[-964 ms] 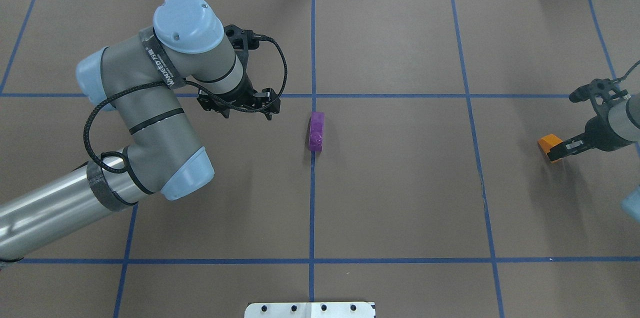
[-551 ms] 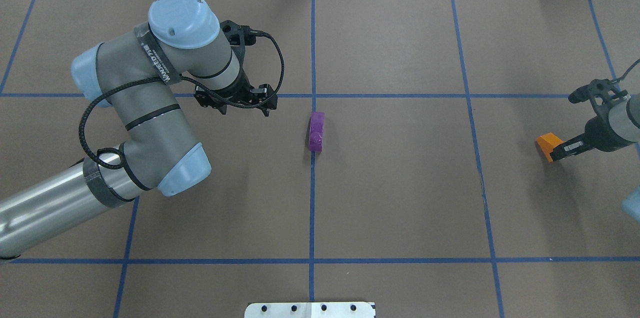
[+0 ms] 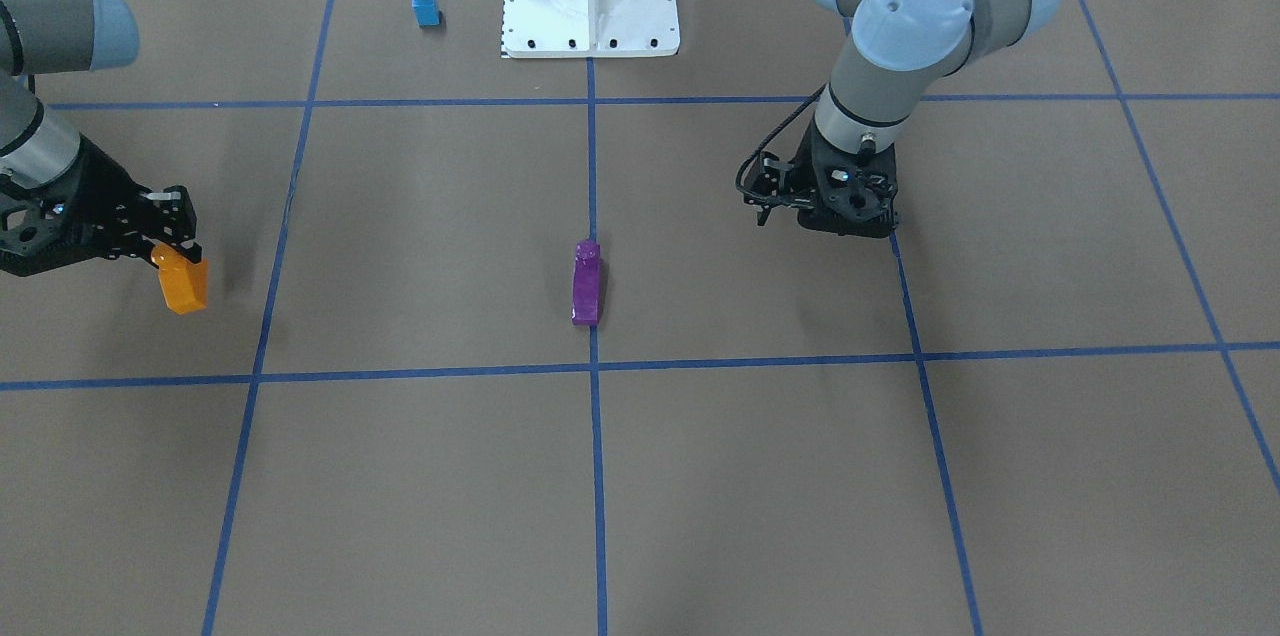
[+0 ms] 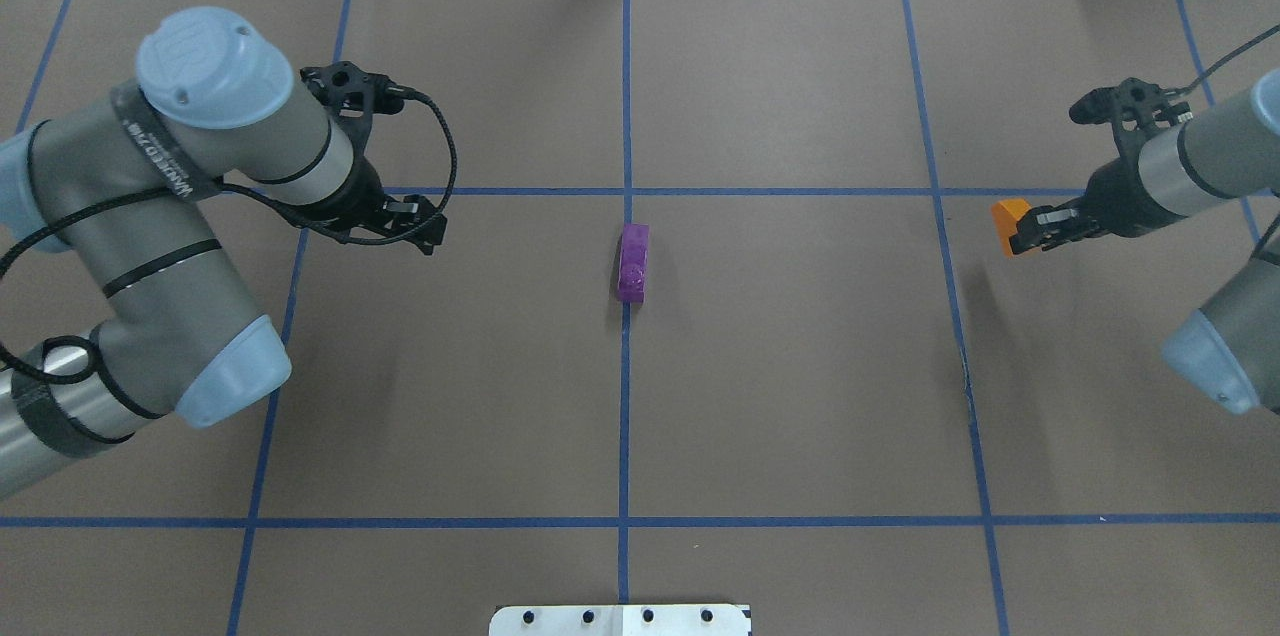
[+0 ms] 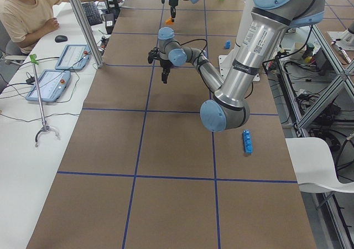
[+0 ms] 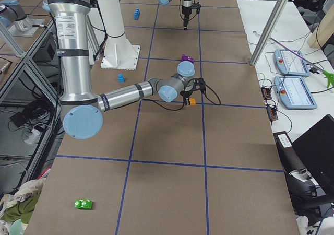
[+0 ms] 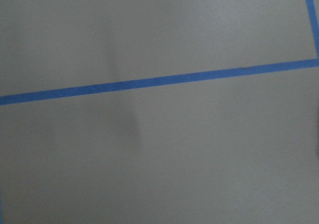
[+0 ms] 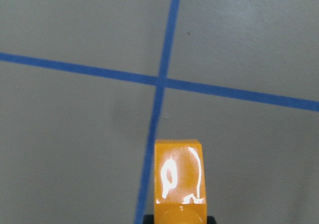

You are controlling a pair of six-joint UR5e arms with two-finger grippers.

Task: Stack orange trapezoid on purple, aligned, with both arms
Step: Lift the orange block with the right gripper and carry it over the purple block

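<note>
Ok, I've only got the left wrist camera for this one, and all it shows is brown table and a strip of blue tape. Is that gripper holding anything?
Observer: No. The overhead view shows the left gripper open and empty above the table.
Operator: So where are the two bricks?
Observer: The purple brick lies by itself on the centre tape line, apart from both grippers.
Operator: And the orange one?
Observer: The right gripper holds the orange trapezoid clear of the table, off to the purple brick's right in the overhead view.
</note>
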